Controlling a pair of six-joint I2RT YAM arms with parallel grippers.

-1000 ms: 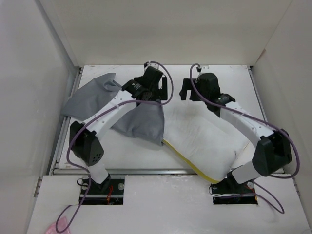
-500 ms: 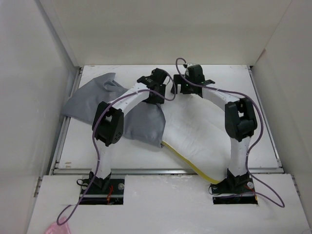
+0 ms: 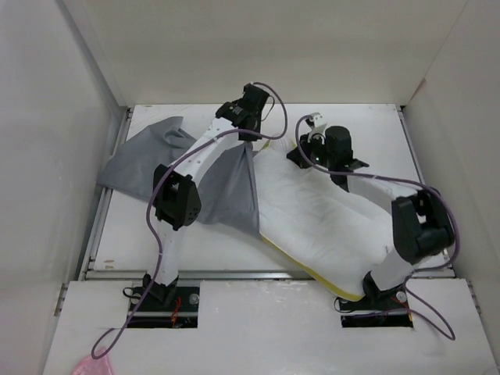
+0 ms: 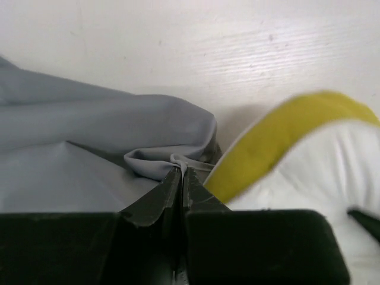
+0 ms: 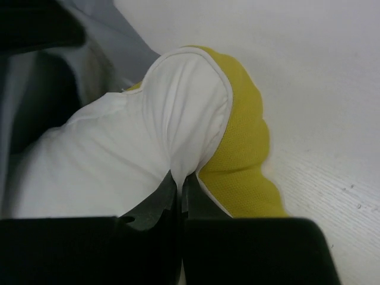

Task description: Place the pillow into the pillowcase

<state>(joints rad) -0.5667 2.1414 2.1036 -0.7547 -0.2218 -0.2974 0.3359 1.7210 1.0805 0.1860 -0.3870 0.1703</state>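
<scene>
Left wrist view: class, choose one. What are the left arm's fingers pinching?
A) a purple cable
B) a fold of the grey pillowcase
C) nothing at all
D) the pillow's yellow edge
B: the left fingers are closed on a small fold of the grey pillowcase, while the pillow with its yellow edge lies beside them, outside their grip.

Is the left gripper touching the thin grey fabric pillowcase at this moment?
Touching. The left wrist view shows the left gripper closed on a small fold of the thin grey fabric pillowcase, with the cloth pinched between its tips.
</scene>
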